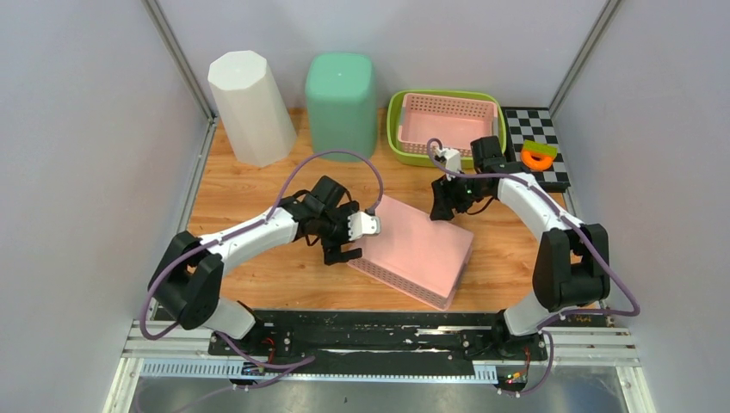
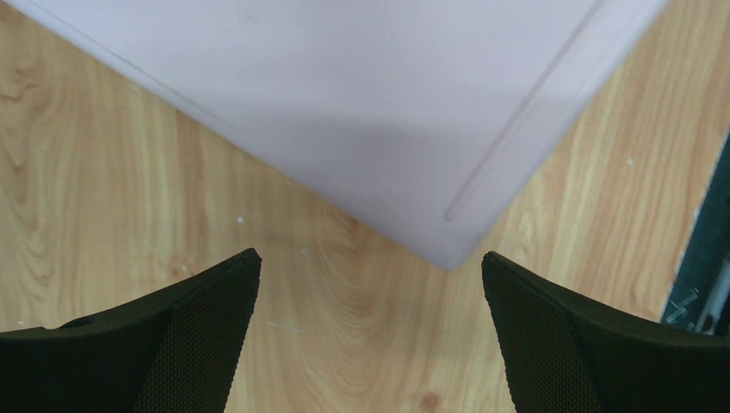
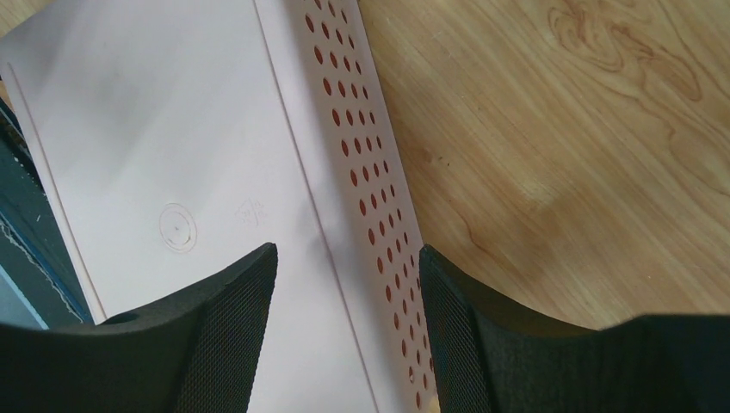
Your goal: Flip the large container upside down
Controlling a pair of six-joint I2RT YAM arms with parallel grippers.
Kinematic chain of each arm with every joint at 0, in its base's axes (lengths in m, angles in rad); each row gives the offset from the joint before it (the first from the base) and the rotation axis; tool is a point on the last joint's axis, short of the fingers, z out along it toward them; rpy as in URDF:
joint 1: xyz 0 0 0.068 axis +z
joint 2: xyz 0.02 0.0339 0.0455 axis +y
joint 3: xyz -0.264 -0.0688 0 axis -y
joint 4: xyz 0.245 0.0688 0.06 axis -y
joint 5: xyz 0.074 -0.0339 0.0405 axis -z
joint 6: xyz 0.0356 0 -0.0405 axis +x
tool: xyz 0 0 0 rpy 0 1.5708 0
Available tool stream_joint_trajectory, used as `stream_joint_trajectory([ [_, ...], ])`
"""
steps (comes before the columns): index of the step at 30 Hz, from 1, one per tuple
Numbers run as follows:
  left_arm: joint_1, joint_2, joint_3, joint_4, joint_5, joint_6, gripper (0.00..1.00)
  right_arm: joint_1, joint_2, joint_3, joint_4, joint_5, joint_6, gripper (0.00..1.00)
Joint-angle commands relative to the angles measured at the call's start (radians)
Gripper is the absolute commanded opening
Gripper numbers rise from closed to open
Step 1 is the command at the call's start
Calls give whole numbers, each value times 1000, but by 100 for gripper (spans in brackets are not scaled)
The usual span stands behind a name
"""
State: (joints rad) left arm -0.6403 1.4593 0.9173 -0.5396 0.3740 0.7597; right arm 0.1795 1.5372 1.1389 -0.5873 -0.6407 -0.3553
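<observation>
We see the large pink container (image 1: 417, 249) lying bottom-up in the middle of the wooden table (image 1: 250, 189), set at an angle, with its flat base facing the overhead camera and a perforated side wall showing along its near edge. Its opening is hidden beneath it, so we cannot tell whether the rim sits flush on the wood. The left gripper (image 1: 357, 237) is at the container's left corner. In its wrist view the jaws stand wide apart with nothing between them, and a pale corner of the container points down toward the gap without touching either finger (image 2: 198, 335). The right gripper (image 1: 448, 202) hangs over the far edge. Its jaws are also parted, straddling the line where the base meets the holed wall (a small moulded circle shows on the base there). We cannot tell from its wrist view whether the fingertips (image 3: 224, 335) touch the plastic. Along the back stand a white bin (image 1: 251, 107) and a green bin (image 1: 341, 103), both upside down. To their right a green tray (image 1: 398, 129) holds a small pink basket (image 1: 448, 120). At the far right an orange ring (image 1: 539, 157), too small to identify, sits on a checkerboard (image 1: 534, 125).
</observation>
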Motion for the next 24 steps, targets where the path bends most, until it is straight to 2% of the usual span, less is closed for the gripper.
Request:
stream_joint_trajectory([
  [1,-22,49,28,154,-71,-69,100,-9,18,11,-38,-32,-25,64],
  [11,-64,254,232,298,-120,-304,100,-51,-22,-15,-155,138,-128,64],
  [20,-137,495,563,232,-119,-458,100,-212,-158,-118,-239,123,-231,64],
  [24,-193,557,645,204,-104,-486,100,-245,-234,-186,-245,170,-268,64],
])
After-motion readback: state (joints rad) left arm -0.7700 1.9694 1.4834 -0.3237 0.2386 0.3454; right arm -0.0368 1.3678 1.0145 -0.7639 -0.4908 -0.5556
